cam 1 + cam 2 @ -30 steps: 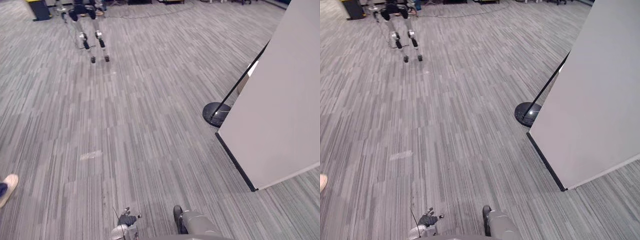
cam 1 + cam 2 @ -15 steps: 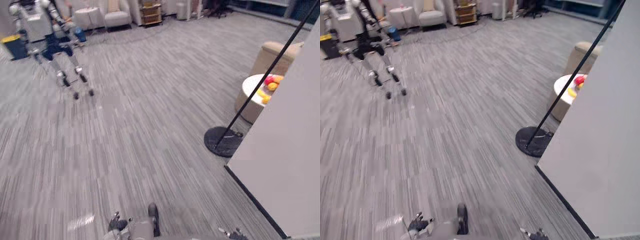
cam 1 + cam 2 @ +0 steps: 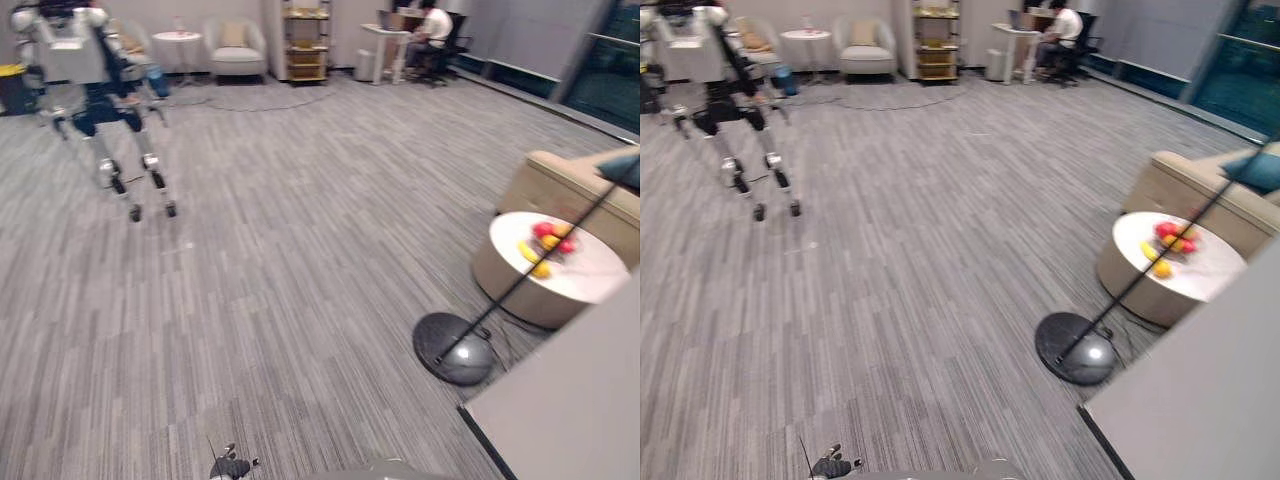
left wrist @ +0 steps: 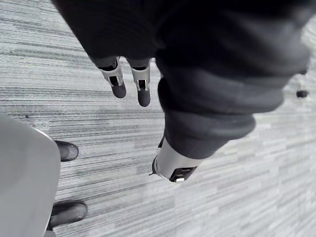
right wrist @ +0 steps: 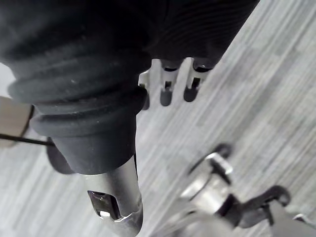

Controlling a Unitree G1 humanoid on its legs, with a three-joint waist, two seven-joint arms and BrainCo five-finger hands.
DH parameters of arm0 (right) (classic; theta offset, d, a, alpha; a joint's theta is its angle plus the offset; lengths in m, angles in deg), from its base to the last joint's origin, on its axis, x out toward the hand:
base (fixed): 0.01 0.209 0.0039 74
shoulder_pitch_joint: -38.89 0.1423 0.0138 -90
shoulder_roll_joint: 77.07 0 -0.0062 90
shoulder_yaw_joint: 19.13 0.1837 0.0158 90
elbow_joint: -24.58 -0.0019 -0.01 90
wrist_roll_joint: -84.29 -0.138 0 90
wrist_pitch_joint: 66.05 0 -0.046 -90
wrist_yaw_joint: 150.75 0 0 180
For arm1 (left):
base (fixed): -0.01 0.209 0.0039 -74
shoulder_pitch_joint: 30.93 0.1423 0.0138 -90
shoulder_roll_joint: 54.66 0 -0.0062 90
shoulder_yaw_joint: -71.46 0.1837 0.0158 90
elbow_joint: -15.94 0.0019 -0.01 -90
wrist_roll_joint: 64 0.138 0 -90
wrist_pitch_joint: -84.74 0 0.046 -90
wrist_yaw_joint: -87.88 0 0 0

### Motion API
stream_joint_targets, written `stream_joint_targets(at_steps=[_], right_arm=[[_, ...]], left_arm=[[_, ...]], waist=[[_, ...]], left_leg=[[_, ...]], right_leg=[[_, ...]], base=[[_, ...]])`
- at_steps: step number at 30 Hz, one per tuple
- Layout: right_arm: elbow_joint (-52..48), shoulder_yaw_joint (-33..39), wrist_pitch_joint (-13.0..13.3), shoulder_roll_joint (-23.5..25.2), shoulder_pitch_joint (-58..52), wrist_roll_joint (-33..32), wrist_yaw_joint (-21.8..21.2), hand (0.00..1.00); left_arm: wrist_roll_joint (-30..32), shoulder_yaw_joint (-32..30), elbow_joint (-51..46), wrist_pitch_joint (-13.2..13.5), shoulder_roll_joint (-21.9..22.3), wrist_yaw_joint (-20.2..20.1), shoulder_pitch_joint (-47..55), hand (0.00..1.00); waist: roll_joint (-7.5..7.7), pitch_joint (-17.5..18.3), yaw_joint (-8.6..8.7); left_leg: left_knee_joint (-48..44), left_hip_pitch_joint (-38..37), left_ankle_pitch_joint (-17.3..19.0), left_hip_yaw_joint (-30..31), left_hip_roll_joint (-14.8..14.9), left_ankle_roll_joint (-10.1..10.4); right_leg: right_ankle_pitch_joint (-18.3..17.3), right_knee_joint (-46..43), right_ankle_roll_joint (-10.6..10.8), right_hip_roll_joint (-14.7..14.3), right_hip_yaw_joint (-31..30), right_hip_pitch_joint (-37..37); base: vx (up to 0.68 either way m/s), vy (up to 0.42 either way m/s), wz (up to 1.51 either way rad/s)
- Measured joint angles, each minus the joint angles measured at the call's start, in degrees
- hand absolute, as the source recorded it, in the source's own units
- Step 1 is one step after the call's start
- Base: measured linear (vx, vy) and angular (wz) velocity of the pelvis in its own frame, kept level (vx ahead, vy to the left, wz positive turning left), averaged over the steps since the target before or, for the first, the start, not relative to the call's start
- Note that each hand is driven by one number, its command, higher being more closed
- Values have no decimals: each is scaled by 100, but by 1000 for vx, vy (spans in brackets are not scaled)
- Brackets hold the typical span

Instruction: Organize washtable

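A: What is carried on the round tabletop (image 3: 592, 282)?
B: Red and yellow fruit (image 3: 547, 246) is seen lying on it, beside a beige sofa (image 3: 565, 185) — whether a bowl sits under it cannot be told.
A: And how are the hands posed?
B: The left robot hand (image 4: 142, 88) is hung over the grey carpet floor (image 3: 300, 250), fingers loosely straight, nothing gripped. The right robot hand (image 5: 166, 92) is posed likewise — empty. Where the washtable stands cannot be told.

no readable text or signs anywhere.
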State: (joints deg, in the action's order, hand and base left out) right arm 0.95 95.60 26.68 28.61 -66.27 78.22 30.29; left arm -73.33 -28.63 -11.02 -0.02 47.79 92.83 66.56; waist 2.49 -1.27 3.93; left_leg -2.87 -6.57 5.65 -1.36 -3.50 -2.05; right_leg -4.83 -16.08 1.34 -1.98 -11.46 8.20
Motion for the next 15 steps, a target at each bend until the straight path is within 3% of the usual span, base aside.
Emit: stream_joint_targets(at_steps=[1, 2, 3, 5, 8, 15], right_arm=[[70, 122, -81, -22, -20, 6, -19, 0], [57, 213, -76, -38, 29, 23, 11, 0], [55, 239, -71, -76, 93, 34, 16, 0], [20, 224, -57, -188, 271, 98, 19, 0], [25, 123, -10, -190, 569, 92, 28, 0], [57, -219, 107, -223, 641, 230, -5, 0]], left_arm=[[-4, -333, -2, -2, 115, 16, 57, 0], [-11, -589, -49, 12, 180, 12, 86, 0], [-12, -690, -60, 17, 231, 13, 89, 0], [-22, -888, -54, 20, 303, 31, 55, 0], [-20, -1031, -46, 16, 301, 66, 51, 0], [-11, -1024, -57, 29, 329, 176, 46, 0]], waist=[[-11, 20, -2], [-156, 16, -37], [-181, -6, -65], [-266, -64, -165], [-217, -131, -176], [-186, -122, -178]], left_leg=[[-47, -32, 43, 161, 47, 87], [-105, -22, 90, 206, 100, 179], [-108, -44, 128, 233, 142, 238], [-127, -19, 135, 293, 215, 249], [-300, -26, 214, 310, 329, 376], [109, -13, 141, 464, 454, 318]], right_leg=[[111, 119, -3, 45, 234, -177], [87, 267, -38, 34, 318, -288], [82, 316, -48, 5, 354, -307], [58, 414, -96, -48, 417, -366], [73, 635, -167, -114, 551, -611], [168, 1037, -283, -141, 1061, -790]], base=[[407, -85, 93], [381, -60, 74], [351, -59, 38], [258, -91, 15], [172, -99, 21], [15, -34, 36]])
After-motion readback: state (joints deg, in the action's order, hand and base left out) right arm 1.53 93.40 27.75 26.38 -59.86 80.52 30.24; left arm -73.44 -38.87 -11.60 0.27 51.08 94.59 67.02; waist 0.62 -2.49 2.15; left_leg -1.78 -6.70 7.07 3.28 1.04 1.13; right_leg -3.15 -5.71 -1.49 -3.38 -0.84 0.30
